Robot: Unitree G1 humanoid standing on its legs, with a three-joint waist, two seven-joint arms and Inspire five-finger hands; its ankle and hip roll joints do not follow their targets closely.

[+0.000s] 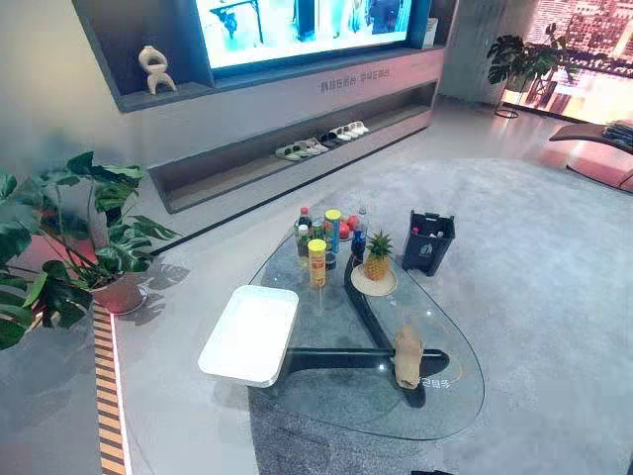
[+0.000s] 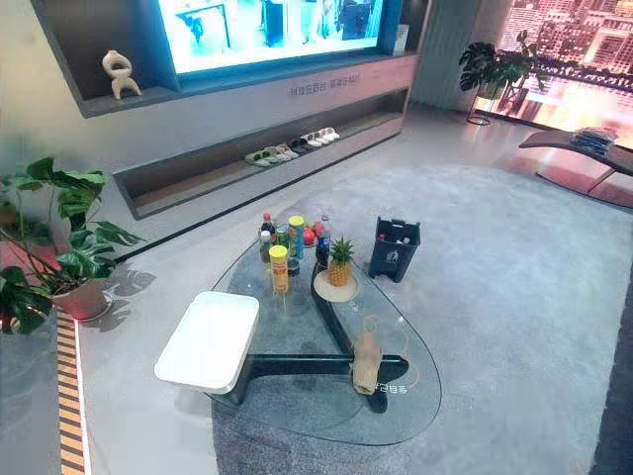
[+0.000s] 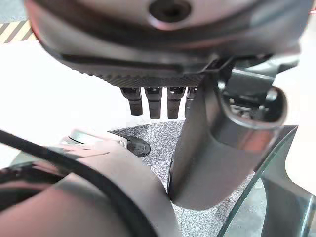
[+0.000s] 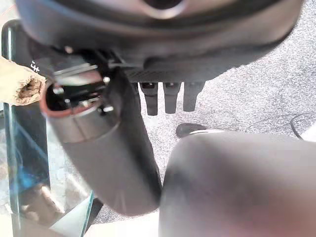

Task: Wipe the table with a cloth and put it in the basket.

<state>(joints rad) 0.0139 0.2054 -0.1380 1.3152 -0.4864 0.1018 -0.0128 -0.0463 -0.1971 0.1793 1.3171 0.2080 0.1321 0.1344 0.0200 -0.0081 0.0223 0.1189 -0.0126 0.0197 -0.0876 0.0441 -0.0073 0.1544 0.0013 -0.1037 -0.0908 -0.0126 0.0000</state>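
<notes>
A tan cloth (image 1: 407,356), rolled into a loose bundle, lies on the near right part of the glass table (image 1: 326,401); its end also shows in the right wrist view (image 4: 19,85). A dark basket (image 1: 428,242) stands on the carpet beyond the table's far right edge. My left hand (image 3: 154,102) hangs beside the table's near edge with straight fingers and holds nothing. My right hand (image 4: 170,98) hangs over the carpet, fingers straight and empty, a short way from the cloth.
A white tray (image 1: 249,332) sits on the table's left side. Several bottles and cans (image 1: 321,242) and a pineapple on a plate (image 1: 377,259) crowd the far end. A potted plant (image 1: 74,237) stands left; slippers (image 1: 321,142) lie on the low wall shelf.
</notes>
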